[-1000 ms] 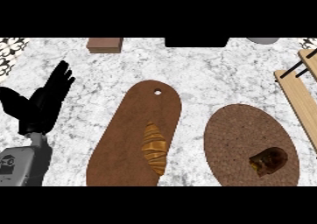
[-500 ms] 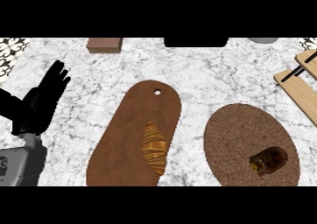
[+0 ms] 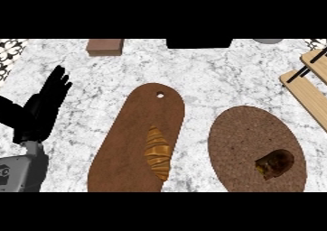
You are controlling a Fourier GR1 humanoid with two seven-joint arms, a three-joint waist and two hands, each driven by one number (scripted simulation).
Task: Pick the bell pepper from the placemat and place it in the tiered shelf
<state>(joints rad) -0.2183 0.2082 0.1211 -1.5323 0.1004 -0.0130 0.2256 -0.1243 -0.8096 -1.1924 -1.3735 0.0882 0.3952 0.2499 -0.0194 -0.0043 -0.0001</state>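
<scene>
A dark brown, shrivelled-looking bell pepper (image 3: 274, 164) lies on the lower right part of the oval brown woven placemat (image 3: 249, 131). The wooden tiered shelf (image 3: 314, 85) with black posts shows at the right edge, only partly in view. My left hand (image 3: 37, 112) stands open at the left, fingers straight and pointing up, far from the pepper and touching nothing. My right hand is out of the picture.
A long wooden cutting board (image 3: 136, 131) with a hole near its top lies in the middle and carries a croissant (image 3: 157, 152). A small brown block (image 3: 105, 47) sits at the back, next to a dark object (image 3: 198, 43) and a grey object (image 3: 268, 40).
The view has shifted, so everything sits slightly more to the left. My left hand has drifted a little left and down. The pepper has stayed in place.
</scene>
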